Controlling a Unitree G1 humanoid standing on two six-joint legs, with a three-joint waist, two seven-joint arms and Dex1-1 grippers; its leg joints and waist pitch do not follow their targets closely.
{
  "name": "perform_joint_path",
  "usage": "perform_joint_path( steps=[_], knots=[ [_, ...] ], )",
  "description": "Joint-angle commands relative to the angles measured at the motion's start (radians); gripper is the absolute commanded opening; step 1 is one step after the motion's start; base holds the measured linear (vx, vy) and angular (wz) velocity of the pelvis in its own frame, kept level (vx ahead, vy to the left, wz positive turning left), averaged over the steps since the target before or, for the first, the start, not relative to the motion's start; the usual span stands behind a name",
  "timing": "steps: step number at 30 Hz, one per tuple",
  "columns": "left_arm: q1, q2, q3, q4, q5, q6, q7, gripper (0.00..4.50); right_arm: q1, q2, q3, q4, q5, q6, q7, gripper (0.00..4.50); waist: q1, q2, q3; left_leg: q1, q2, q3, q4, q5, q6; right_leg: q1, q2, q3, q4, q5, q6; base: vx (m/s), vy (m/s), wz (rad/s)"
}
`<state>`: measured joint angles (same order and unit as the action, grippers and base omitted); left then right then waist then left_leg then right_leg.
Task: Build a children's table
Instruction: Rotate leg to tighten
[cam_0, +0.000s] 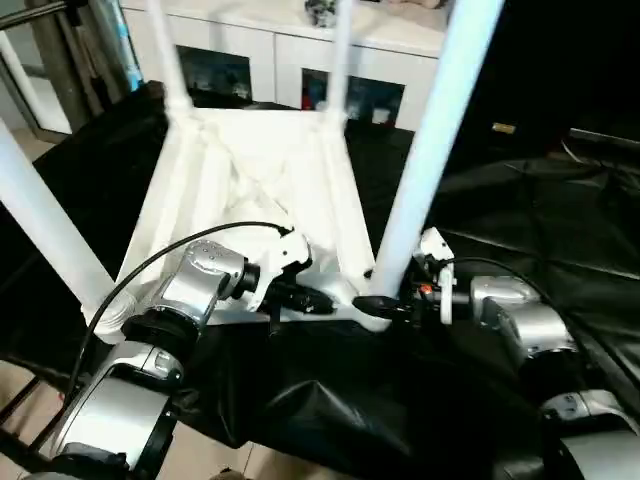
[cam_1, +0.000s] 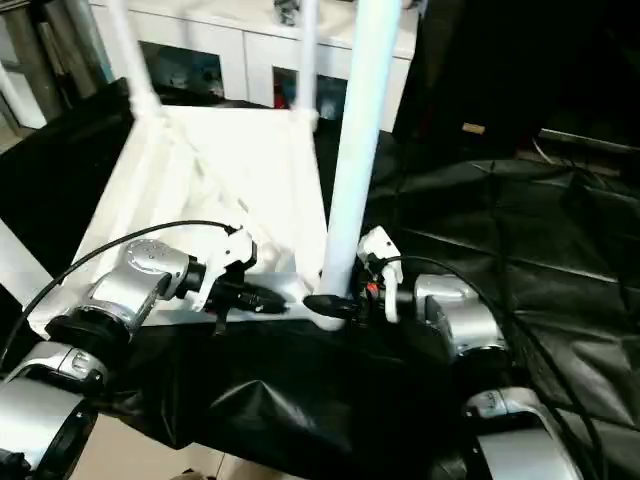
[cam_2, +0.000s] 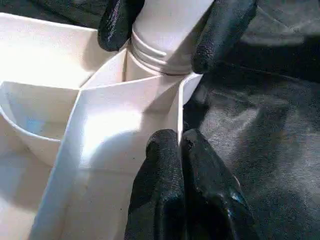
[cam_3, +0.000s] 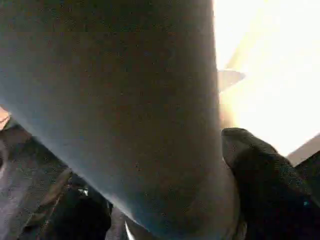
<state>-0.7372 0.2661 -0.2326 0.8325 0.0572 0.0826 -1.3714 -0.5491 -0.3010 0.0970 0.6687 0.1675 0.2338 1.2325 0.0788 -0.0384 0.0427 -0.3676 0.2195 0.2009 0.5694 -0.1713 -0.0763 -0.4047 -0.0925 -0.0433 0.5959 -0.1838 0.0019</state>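
We have the children's table (cam_0: 250, 170) lying upside down on the black cloth (cam_0: 520, 230), ribbed underside up, so that the corner sockets face us and the legs can be pushed in from above. 4 legs stand in those sockets: 2 at the far corners, 1 at the near left, and the near right leg (cam_0: 430, 150), the one we are working on. Our right gripper (cam_0: 385, 303) reaches in from the right at the very base of that leg, its black fingers (cam_2: 222, 35) set on either side of the ridged end just above the socket, apparently gripping it; holding this low, we judge, lets us steer or twist the end into the socket without levering the long tube. Our left gripper (cam_2: 180, 180) has its 2 fingers closed on the thin near rim of the tabletop beside that socket, probably to brace the top against sliding on the cloth. Ridges still show above the socket, so the leg may not be fully seated. A white cabinet (cam_0: 300, 60) stands behind.
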Motion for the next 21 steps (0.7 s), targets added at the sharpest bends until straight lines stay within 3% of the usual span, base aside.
perform_joint_path(
  steps=[1,8,11,14,16,17,18,19,21],
  knots=[
    [-0.010,-0.031,-0.006,-0.026,-0.034,-0.011,-0.007,0.00,0.025,0.023,0.059,-0.008,0.000,0.038,0.039,2.95,0.000,0.000,-0.059,0.017,0.018,0.001,-0.059,-0.197,0.044,0.047,-0.039,0.026,-0.052,-0.081,-0.276,0.000,0.000,0.00],
    [-0.005,-0.041,0.002,-0.033,-0.034,0.002,0.027,0.00,0.026,0.033,0.052,-0.004,0.008,0.042,0.024,2.76,0.007,-0.001,-0.059,0.017,0.018,0.001,-0.058,-0.184,0.044,0.046,-0.039,0.025,-0.051,-0.086,-0.268,0.000,0.000,0.00],
    [-0.018,-0.063,0.023,-0.013,-0.020,0.021,0.131,0.00,0.015,0.061,0.019,0.027,0.004,0.035,-0.067,2.75,0.007,-0.003,-0.058,0.017,0.018,0.001,-0.059,-0.189,0.038,0.045,-0.041,0.026,-0.052,-0.100,-0.264,0.000,0.000,0.00],
    [-0.037,-0.092,0.050,0.014,-0.011,0.035,0.252,0.00,-0.010,0.094,-0.013,0.088,-0.018,0.015,-0.201,2.72,0.002,-0.004,-0.053,0.018,0.015,-0.002,-0.063,-0.247,0.015,0.039,-0.045,0.028,-0.066,-0.224,-0.233,0.000,0.000,0.00],
    [-0.048,-0.115,0.069,0.030,-0.011,0.040,0.334,0.00,-0.027,0.117,-0.034,0.131,-0.028,0.014,-0.289,2.70,-0.008,-0.006,-0.052,0.018,0.012,-0.007,-0.067,-0.276,-0.004,0.038,-0.046,0.029,-0.073,-0.295,-0.209,0.000,0.000,0.00],
    [-0.056,-0.158,0.093,0.044,-0.013,0.061,0.448,0.00,-0.058,0.166,-0.075,0.207,-0.037,0.015,-0.466,2.70,-0.009,-0.007,-0.053,0.021,0.011,-0.007,-0.066,-0.280,-0.003,0.036,-0.045,0.029,-0.077,-0.311,-0.198,0.000,0.000,0.00],
    [-0.056,-0.158,0.093,0.044,-0.013,0.061,0.448,0.00,-0.058,0.166,-0.075,0.207,-0.037,0.015,-0.466,2.70,-0.009,-0.007,-0.053,0.021,0.011,-0.007,-0.066,-0.280,-0.003,0.036,-0.045,0.029,-0.077,-0.311,-0.198,0.000,0.000,0.00],
    [-0.056,-0.178,0.096,0.045,-0.010,0.070,0.486,0.00,-0.074,0.191,-0.098,0.243,-0.034,0.020,-0.557,2.70,-0.024,-0.008,-0.051,0.014,0.009,-0.011,-0.068,-0.281,-0.013,0.037,-0.044,0.028,-0.076,-0.330,-0.191,0.000,0.000,0.00],
    [-0.050,-0.211,0.089,0.039,0.000,0.082,0.544,0.00,-0.097,0.235,-0.131,0.299,-0.033,0.005,-0.700,2.70,-0.036,-0.006,-0.051,0.017,0.008,-0.010,-0.067,-0.289,-0.013,0.032,-0.043,0.028,-0.083,-0.358,-0.177,0.000,0.000,0.00]
  ],
)
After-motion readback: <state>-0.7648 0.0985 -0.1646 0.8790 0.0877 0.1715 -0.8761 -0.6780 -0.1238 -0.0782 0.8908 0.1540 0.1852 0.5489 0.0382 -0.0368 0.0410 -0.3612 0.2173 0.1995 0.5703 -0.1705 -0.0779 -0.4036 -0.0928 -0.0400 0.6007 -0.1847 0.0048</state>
